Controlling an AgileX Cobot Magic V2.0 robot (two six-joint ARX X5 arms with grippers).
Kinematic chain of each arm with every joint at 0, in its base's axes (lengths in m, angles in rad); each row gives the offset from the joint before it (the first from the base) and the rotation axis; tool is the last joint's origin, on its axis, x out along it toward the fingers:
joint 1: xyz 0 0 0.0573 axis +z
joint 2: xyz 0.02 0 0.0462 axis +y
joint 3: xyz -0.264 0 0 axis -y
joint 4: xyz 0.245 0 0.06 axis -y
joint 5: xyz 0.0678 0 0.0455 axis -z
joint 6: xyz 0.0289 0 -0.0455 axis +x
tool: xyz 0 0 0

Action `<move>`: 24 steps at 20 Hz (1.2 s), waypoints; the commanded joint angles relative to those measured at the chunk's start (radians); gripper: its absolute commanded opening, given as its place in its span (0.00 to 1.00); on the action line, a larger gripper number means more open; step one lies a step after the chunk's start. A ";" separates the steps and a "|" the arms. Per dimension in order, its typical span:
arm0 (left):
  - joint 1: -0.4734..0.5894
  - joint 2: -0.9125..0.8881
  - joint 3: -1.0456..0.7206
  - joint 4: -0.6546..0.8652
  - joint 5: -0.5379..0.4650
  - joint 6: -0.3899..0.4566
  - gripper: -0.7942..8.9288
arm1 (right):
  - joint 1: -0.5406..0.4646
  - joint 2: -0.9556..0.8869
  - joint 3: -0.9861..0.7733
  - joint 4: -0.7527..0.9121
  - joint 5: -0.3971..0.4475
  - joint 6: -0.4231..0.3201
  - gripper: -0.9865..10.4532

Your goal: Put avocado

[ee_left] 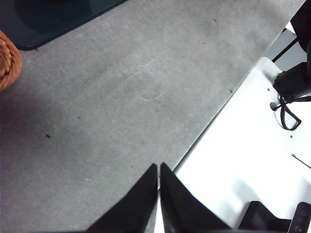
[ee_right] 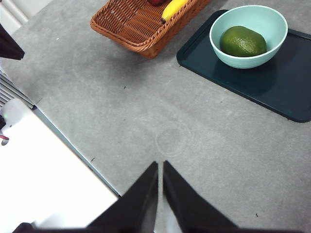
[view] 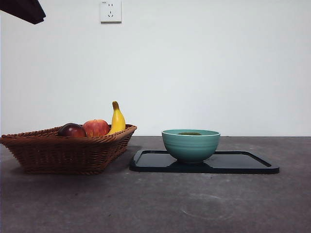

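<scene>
Inside the teal bowl [ee_right: 249, 35] lies the avocado [ee_right: 243, 41], dark green and slightly bumpy, resting on the bowl's bottom with its top showing just below the rim in the front view [view: 189, 133]. The bowl [view: 190, 145] stands on the dark tray [view: 243, 163], toward the end of it nearer the wicker basket [view: 63, 150]. The basket sits just beside the tray on the grey table [view: 155, 204] and holds a dark red-purple fruit [view: 72, 130], a red apple [view: 96, 127] and a banana [view: 117, 120] standing on end against its wall. Both arms are well apart from these things. The left gripper [ee_left: 158, 170] hangs over bare table near its edge, its jaws pressed together with nothing between them; a corner of the tray [ee_left: 43, 24] and the basket's rim [ee_left: 7, 60] show in its wrist view. The right gripper [ee_right: 160, 167] likewise has its jaws closed and empty above the bare table. A black arm tip [view: 24, 9] shows at a top corner of the front view.
</scene>
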 commanded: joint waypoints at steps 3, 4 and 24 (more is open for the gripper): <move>-0.006 0.005 0.010 0.005 0.002 0.019 0.09 | 0.006 0.006 0.005 0.010 -0.002 0.007 0.09; -0.006 -0.003 0.010 0.008 0.002 0.019 0.09 | 0.006 0.006 0.005 0.010 -0.002 0.007 0.09; 0.592 -0.740 -0.751 0.984 -0.382 0.132 0.09 | 0.006 0.006 0.005 0.010 -0.003 0.007 0.09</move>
